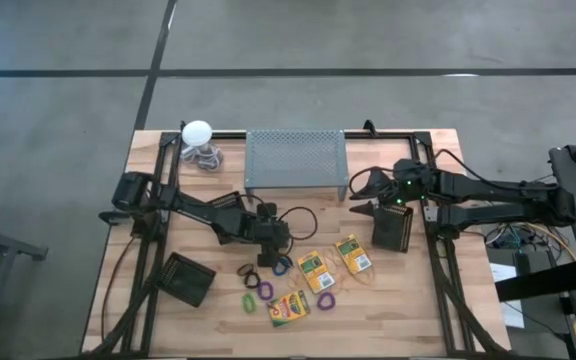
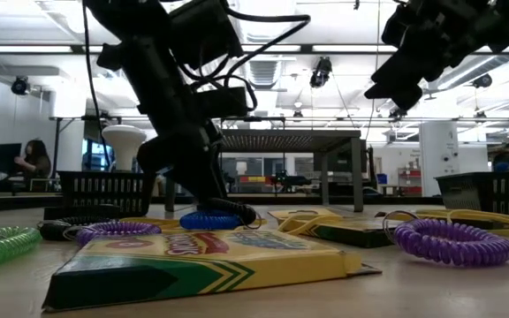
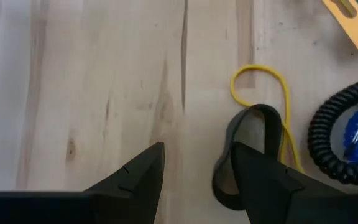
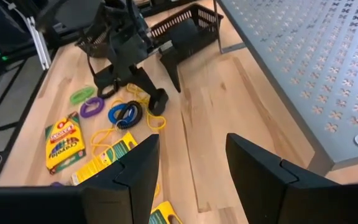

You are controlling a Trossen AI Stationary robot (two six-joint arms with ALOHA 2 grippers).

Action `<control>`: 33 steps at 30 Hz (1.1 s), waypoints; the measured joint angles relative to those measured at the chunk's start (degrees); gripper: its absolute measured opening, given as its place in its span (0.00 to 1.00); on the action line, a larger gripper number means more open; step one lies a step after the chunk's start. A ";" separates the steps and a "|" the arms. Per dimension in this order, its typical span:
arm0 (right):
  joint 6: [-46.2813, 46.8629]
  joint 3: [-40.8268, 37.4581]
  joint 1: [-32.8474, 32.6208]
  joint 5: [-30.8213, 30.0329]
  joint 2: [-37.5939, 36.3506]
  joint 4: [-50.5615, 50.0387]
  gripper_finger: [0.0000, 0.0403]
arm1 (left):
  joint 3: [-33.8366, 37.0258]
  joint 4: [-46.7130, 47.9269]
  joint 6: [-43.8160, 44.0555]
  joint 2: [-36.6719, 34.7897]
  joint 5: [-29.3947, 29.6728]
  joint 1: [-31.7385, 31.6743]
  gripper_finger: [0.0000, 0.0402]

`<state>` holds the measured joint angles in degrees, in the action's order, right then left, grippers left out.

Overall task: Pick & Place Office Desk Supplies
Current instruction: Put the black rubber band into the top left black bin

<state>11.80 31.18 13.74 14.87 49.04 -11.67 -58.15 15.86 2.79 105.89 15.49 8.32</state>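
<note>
yellow rubber band (image 3: 261,87) on table beside left hand (image 3: 194,171), spread wide, empty, right hand (image 4: 188,165) open above

The high view looks straight down from well above, taking in the whole wooden table (image 1: 408,290) with grey floor around it. The low view sits at table-top height, very near a crayon box (image 2: 193,265) filling its lower centre, and faces level across the table into the room behind. The left wrist view looks almost straight down at the wood from close range, past the left gripper (image 3: 197,168) at its bottom edge. The right wrist view looks obliquely from higher up across the table, with the perforated stand (image 4: 303,68) at its upper right. It shares that crayon box (image 4: 62,142) with the low view.
</note>
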 joint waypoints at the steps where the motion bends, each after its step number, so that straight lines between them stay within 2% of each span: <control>1: -0.04 0.00 0.00 0.00 0.25 0.03 0.45 | 0.04 0.00 0.00 0.00 -0.04 0.00 0.47; 7: -0.20 0.00 0.00 0.00 1.44 0.24 0.45 | 0.16 0.01 0.42 0.78 -2.21 0.02 0.46; 11: -0.23 0.00 0.00 0.00 1.74 0.21 0.45 | 0.20 -0.02 0.46 1.02 -2.48 0.02 0.40; 22: -0.23 0.00 0.00 0.02 1.76 0.25 0.44 | -1.58 0.17 0.16 0.74 -2.62 0.07 0.03; 27: -0.21 0.00 0.00 0.04 1.76 0.15 0.43 | -4.89 4.51 -1.33 -2.63 -2.49 0.34 0.03; 33: -0.03 0.00 0.00 0.07 1.74 -0.12 0.41 | -6.82 17.98 1.51 -12.74 0.50 1.43 0.01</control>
<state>11.77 31.18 13.74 14.94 50.78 -11.79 -64.96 33.84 4.29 93.15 15.99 9.74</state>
